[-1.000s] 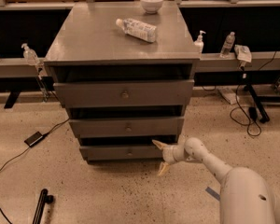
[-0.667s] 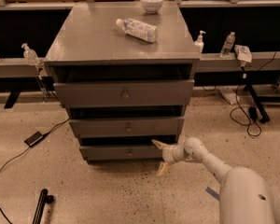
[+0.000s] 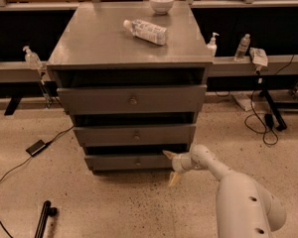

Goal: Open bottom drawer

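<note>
End effector (image 3: 170, 166): low, close to the floor, just beside the right end of the lowest drawer front; fingers spread wide, one angled up-left towards the panel's upper right corner, the other pointing down at the floor; holding nothing.
Likely reason for that pose: wide spread leaves room to close around something narrow; low height matches the lowest panel.
White jointed arm (image 3: 212, 165): reaching in from the lower right, stretched leftwards and kept low, probably so the wrist lines up with the panel rather than coming from above.
Bottom drawer (image 3: 114, 161): shortest and narrowest of three grey metal fronts, at the foot of the stack; seemingly not pulled out yet.
Small round centre knob (image 3: 137, 161): well left of the end effector, untouched; apparently the obvious place to grasp.
Step in hand: approach, judging by the gap between fingers and knob; leftward shift probably needed before any pull.
Mid-sized grey drawer front (image 3: 134, 134): directly above, untouched.
Tallest grey drawer front (image 3: 131, 99): above that.
Grey metal desk (image 3: 89, 38): carrying a clear plastic bottle (image 3: 145, 31) lying on its side and a white bowl (image 3: 161, 3) at the back edge.
</note>
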`<state>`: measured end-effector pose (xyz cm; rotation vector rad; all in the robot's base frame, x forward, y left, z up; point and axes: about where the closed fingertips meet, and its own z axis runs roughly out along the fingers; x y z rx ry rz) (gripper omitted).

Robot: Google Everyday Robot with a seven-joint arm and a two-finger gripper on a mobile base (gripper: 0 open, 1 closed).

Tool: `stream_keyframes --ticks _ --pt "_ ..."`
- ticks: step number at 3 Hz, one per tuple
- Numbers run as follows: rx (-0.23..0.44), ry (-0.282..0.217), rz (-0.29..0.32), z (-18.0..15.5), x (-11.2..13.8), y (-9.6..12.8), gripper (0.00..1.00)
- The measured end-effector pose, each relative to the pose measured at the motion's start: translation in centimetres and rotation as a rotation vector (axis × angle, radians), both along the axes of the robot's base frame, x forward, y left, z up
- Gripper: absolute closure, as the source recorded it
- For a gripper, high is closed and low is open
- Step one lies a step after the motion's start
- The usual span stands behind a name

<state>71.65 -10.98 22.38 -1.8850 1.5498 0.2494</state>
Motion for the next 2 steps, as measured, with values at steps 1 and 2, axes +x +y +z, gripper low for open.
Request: stream_keyframes --ticks 1,2 --pt "-0.046 0.002 -0.045 -2.8 1.2 -1.6 0.00" --pt "-0.058 -0.048 -0.072 -3.9 2.0 -2.7 0.00"
